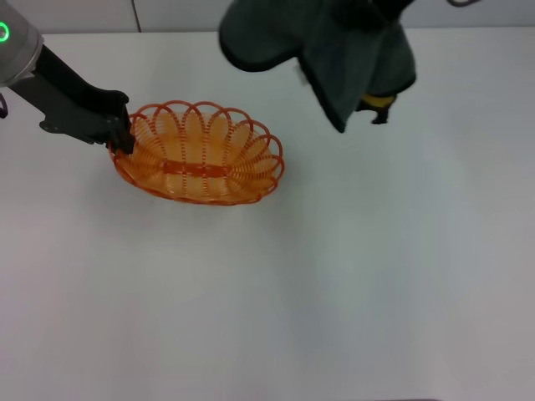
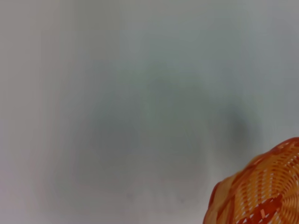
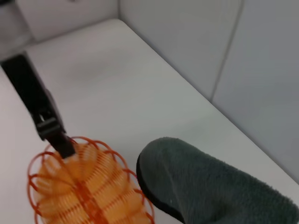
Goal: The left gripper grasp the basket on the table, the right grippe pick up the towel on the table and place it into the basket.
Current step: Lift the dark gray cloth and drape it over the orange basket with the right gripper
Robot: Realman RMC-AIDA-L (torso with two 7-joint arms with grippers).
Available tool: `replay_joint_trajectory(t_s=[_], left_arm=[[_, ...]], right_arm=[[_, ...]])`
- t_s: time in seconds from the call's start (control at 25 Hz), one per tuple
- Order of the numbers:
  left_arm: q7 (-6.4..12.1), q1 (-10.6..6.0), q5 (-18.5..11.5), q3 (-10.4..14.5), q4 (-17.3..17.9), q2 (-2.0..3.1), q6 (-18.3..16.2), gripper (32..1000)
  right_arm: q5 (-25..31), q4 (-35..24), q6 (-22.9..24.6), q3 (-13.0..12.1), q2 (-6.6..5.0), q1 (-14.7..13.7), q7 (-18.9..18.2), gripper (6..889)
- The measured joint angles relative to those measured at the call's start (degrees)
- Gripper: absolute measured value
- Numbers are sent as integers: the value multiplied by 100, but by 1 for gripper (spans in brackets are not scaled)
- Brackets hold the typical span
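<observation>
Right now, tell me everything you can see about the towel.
The towel is a dark grey, fleecy cloth with black edging. It hangs bunched and folded in the air at the far side of the table, beyond and to the right of the basket, touching neither. The right gripper carrying it is hidden behind the cloth.

fuzzy matt grey cloth towel (image 1: 351, 58), shiny orange woven plastic basket (image 1: 201, 154), smooth matt white table (image 1: 334, 284)

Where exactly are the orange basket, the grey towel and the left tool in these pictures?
basket (image 1: 201, 167): head view, on its woven floor.
towel (image 1: 334, 58): head view, on the hanging cloth's middle fold.
left tool (image 1: 124, 134): head view, at its tip on the basket's rim.
</observation>
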Motion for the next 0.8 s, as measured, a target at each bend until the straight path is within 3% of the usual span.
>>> replay_joint_trajectory(t_s=[0.28, 0.68, 0.8], left_arm=[[0, -70, -3, 0, -5, 0, 12, 73], [-2, -202, -84, 0, -8, 0, -24, 73], [-4, -258, -87, 0, -8, 2, -31, 73]], right_arm=[[416, 499, -522, -307, -2, 156, -70, 131], [1397, 2983, -1459, -439, -1, 905, -881, 132], [1488, 3411, -1578, -439, -1, 1013, -1030, 132]])
